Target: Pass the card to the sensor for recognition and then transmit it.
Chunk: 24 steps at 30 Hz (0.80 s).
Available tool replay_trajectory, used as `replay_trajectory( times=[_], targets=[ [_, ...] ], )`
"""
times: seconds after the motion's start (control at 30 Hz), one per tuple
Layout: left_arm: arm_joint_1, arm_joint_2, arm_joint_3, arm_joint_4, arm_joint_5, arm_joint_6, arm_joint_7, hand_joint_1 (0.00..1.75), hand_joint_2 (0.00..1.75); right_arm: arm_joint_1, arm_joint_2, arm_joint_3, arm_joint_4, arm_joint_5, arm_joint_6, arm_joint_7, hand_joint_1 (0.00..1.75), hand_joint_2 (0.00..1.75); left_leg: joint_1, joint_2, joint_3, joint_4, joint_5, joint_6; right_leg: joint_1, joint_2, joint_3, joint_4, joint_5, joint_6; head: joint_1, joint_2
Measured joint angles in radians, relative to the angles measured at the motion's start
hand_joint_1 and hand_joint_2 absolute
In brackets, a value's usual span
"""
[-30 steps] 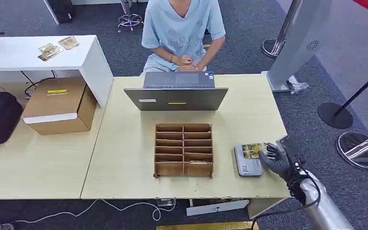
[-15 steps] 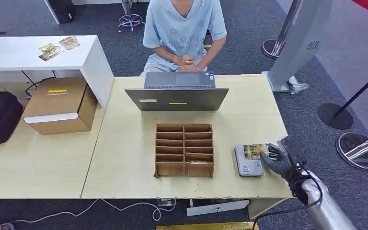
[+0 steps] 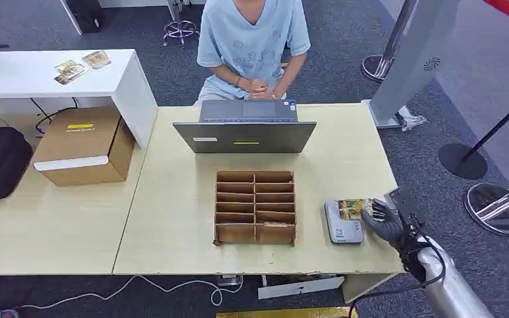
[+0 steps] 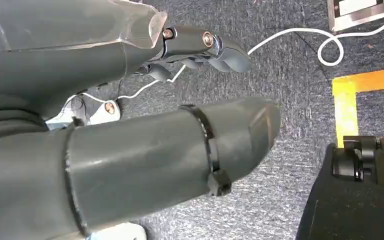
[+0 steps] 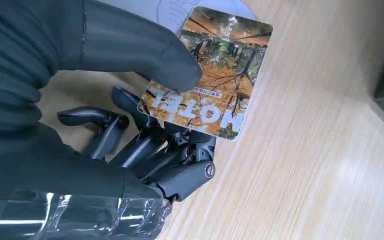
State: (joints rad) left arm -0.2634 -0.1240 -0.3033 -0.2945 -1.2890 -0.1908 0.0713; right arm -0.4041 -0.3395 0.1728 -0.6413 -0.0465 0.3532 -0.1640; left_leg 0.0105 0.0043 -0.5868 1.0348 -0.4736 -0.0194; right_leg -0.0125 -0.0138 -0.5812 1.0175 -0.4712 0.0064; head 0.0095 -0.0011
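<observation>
Right hand (image 3: 383, 222) at table's (image 3: 172, 218) right edge, thumb and fingers (image 5: 145, 135) pinching card (image 3: 354, 209); card bears autumn forest picture, held over top end of grey sensor (image 3: 342, 224); cannot tell whether card touches sensor; sensor lies flat just right of cardboard organizer (image 3: 255, 207); laptop (image 3: 245, 129) beyond organizer, person (image 3: 252, 40) seated behind laptop, hands clasped; brown box (image 3: 83, 146) well left of organizer; left hand (image 4: 200, 47) hangs over carpet beside white cable, holding nothing, fingers curled loosely.
</observation>
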Motion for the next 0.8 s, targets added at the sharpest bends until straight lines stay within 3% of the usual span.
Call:
replay_trajectory(
  times=[0.47,0.8],
  targets=[
    [0.002,0.000,0.016,0.000,0.009,0.009,0.000,0.00,0.00,0.013,0.001,0.001,0.008,-0.088,0.011,-0.060,1.75,1.75,0.000,0.000,0.000,0.000,0.000,0.000,0.000,0.000,0.000,0.000,0.000,0.000,0.000,0.000],
    [0.012,0.000,0.033,0.000,0.026,0.032,0.000,0.00,0.00,0.064,0.032,0.001,-0.063,-0.129,-0.102,-0.071,1.75,1.75,0.000,0.000,-0.001,0.000,0.000,0.000,0.000,0.000,0.000,0.000,0.000,0.000,0.000,0.000]
  ],
)
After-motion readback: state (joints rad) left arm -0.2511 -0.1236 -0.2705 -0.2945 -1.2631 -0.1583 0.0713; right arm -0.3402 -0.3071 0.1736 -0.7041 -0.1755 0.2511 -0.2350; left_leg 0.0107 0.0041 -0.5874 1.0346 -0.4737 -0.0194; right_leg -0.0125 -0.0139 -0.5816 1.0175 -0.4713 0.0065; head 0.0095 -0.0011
